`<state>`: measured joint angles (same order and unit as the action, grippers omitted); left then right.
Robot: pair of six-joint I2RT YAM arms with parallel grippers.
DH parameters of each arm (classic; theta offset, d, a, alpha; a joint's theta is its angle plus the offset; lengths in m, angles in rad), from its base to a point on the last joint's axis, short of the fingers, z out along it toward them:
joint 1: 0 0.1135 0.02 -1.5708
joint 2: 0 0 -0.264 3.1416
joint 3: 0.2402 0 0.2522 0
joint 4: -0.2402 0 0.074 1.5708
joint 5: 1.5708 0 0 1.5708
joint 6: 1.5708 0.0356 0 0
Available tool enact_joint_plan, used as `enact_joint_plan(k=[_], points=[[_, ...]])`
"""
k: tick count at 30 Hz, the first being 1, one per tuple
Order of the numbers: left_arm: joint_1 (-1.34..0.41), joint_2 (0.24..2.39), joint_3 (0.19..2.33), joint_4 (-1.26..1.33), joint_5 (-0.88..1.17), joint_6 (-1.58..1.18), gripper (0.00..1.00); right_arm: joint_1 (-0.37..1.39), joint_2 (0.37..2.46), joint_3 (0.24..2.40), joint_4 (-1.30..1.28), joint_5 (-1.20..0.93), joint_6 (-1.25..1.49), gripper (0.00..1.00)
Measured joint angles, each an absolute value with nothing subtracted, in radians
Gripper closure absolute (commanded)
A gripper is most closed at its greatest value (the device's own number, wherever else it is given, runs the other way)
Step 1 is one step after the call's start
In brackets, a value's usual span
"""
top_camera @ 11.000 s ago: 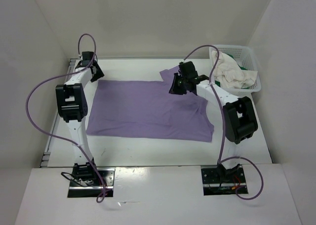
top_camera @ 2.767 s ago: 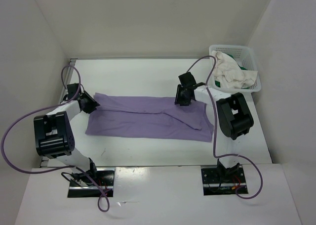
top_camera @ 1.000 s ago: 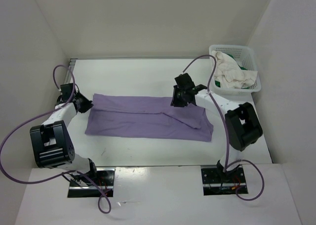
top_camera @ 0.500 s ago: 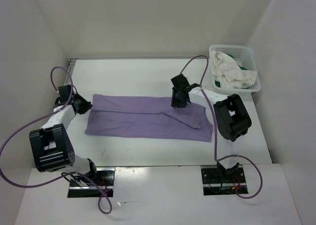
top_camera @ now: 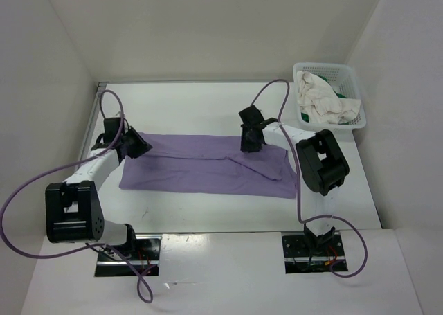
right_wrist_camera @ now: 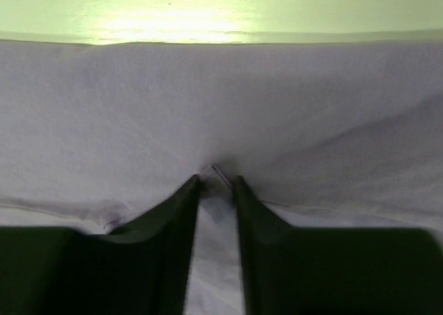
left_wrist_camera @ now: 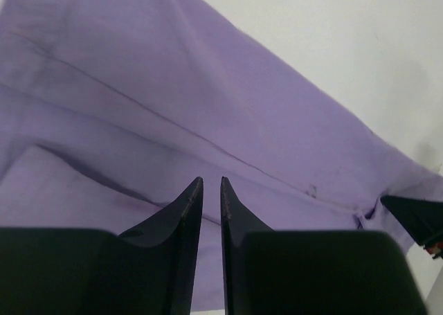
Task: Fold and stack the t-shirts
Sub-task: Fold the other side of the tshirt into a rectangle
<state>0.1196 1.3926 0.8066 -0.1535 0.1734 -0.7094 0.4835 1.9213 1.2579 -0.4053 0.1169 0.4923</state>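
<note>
lavender t-shirt under both pincers: part-folded | cream t-shirt, green t-shirt: in basket beyond right gripper, not started | left gripper: slightly spread, empty | right gripper: grip can't tell

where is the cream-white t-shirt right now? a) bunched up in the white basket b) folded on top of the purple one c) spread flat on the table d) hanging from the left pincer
a: the cream-white t-shirt lies crumpled inside the white basket at the far right.

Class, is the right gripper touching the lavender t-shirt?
Touching: right wrist view shows the lavender t-shirt puckering against the fingertips of the right gripper.
</note>
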Motion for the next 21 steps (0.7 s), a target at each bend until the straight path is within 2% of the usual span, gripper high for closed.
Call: enact_joint_plan(k=[3, 7, 19, 21], points=[[0.067, 1.398, 0.805, -0.145, 0.173, -0.711, 0.77, 0.484, 1.921, 1.258, -0.404, 0.102, 0.492, 0.83], [0.020, 1.412, 0.804, -0.136, 0.172, -0.712, 0.77, 0.484, 1.920, 1.258, -0.404, 0.083, 0.493, 0.87], [0.010, 1.454, 0.796, -0.091, 0.162, -0.719, 0.77, 0.491, 1.796, 1.182, -0.447, -0.005, 0.500, 0.89], [0.010, 1.461, 0.796, -0.086, 0.162, -0.729, 0.76, 0.509, 1.765, 1.155, -0.455, -0.015, 0.512, 0.87]])
